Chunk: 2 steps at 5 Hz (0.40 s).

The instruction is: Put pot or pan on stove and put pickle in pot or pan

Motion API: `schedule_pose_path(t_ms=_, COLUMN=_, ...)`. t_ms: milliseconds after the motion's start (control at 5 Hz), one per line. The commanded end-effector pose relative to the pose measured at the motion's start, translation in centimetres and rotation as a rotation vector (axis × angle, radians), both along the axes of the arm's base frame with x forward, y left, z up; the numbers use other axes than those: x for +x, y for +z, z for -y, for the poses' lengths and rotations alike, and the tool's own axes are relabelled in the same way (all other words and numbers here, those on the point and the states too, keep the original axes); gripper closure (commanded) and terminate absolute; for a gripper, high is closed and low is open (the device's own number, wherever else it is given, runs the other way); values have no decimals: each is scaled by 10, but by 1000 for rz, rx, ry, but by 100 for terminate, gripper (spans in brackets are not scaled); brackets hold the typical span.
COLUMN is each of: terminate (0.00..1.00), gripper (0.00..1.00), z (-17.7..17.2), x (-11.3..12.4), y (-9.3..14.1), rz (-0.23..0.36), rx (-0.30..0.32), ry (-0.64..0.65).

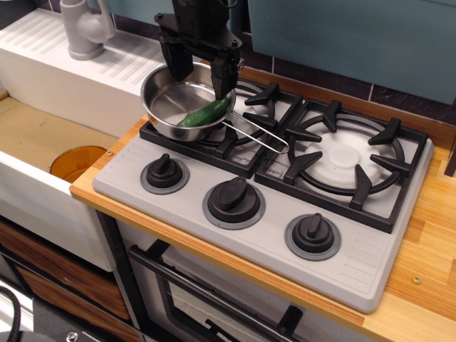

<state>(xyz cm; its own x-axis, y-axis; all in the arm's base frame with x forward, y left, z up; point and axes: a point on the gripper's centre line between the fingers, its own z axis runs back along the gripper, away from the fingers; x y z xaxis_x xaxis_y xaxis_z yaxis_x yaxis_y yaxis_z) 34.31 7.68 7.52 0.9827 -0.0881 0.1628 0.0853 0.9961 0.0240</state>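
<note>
So the pan (187, 105) sits on the left burner grate (235, 128) of the stove (271, 187), hanging a bit over the grate's left edge, w/ its thin wire handle (258, 137) pointing off to the right toward the middle of the hob. The pickle (205, 113) is lying inside the pan, resting along the near-right part of the bowl, one end tipped up against the rim (looks like it's leaning on the wall, not flat on the bottom). The gripper (199, 68) is right above the pan, black, coming in from the top of the shot, and its two fingers are spread apart w/ nothing between them: one finger sits over the back-left rim, the other over the right rim just above the pickle's upper end. Can't tell if that right finger is actually touching the pickle or just v close. The right burner (347, 158) has its white disc showing under the grate, and the three black knobs (234, 197) run along the front. Off to the left there's a white sink (43, 135) w/ an orange disc (76, 163) in the basin and a grey faucet (84, 28) at the back.
</note>
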Motion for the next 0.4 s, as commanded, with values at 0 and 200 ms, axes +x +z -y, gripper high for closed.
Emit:
schedule_pose_path(t_ms=0, terminate=0, gripper=0, z=5, x=-1, y=39, rz=6, rx=62, ry=14)
schedule_pose_path(t_ms=200, terminate=0, gripper=0, z=8, x=-7, y=50, rz=-15, rx=78, ry=30)
